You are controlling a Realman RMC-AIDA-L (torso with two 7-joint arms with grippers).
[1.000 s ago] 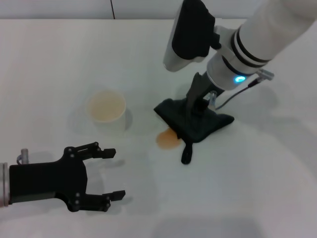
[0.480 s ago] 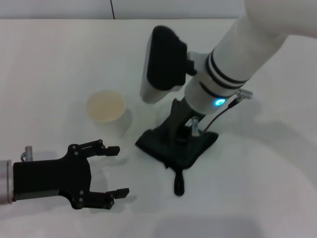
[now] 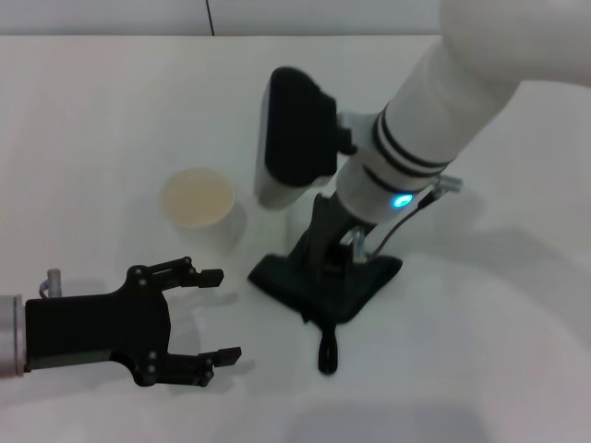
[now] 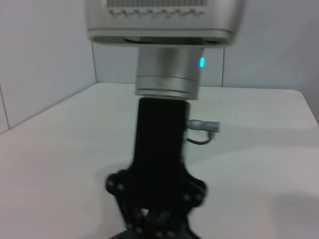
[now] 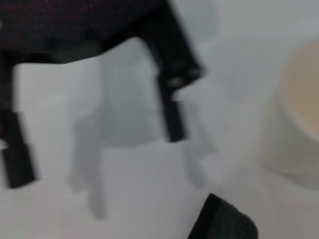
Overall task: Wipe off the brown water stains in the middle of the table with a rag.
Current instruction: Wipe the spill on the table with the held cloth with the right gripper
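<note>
Rag pressed flat over the spill

Right gripper (image 3: 328, 261) pins the rag (image 3: 325, 285) to the bench (image 3: 111, 101), clamped on it (stain hidden beneath); left gripper (image 3: 208, 323) waits spread nearby.

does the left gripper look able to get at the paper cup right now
Probably yes. The left gripper is open and sits just in front of the paper cup, with bare table between them; the right gripper and rag are off to the side.
</note>
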